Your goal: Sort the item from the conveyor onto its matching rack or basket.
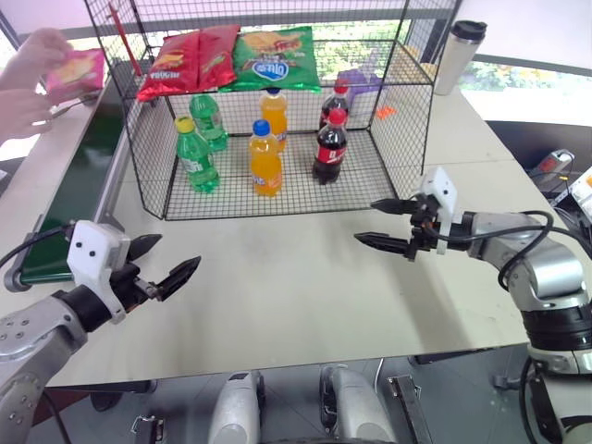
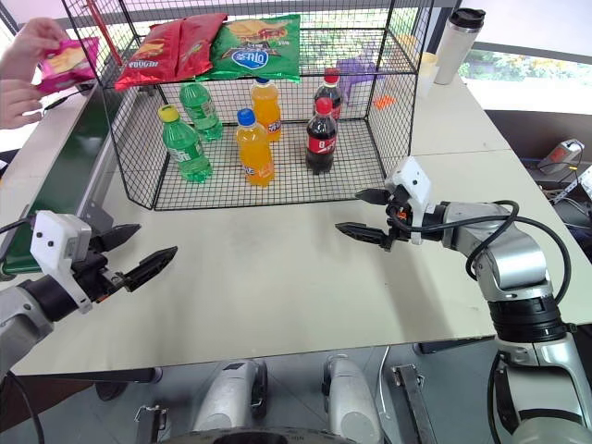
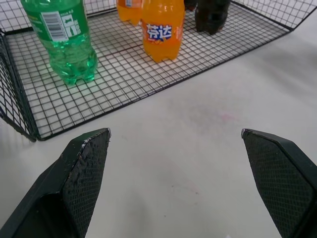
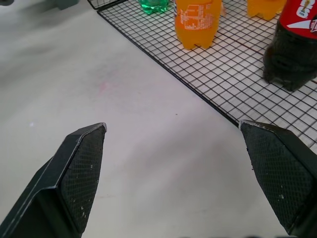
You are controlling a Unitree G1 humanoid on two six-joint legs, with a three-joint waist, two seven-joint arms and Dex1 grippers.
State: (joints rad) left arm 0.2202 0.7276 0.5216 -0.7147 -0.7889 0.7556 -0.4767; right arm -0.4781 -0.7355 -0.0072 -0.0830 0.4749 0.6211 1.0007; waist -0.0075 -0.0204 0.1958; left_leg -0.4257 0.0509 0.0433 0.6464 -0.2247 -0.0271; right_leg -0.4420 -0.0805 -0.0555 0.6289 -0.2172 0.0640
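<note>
— Where is the pink snack bag [image 1: 77,69]?
— In a person's hand [image 1: 37,65] above the conveyor [image 1: 79,180]; nothing sorted yet.
— And the grippers?
— Left gripper [image 1: 162,264] and right gripper [image 1: 393,225] wait spread wide, empty, before the wire rack [image 1: 148,176].

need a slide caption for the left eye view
Both open grippers wait while a person's hand holds the magenta-pink snack bag.

Black wire cage [image 1: 148,157], seemingly matt tabletop [image 1: 305,277]
</note>
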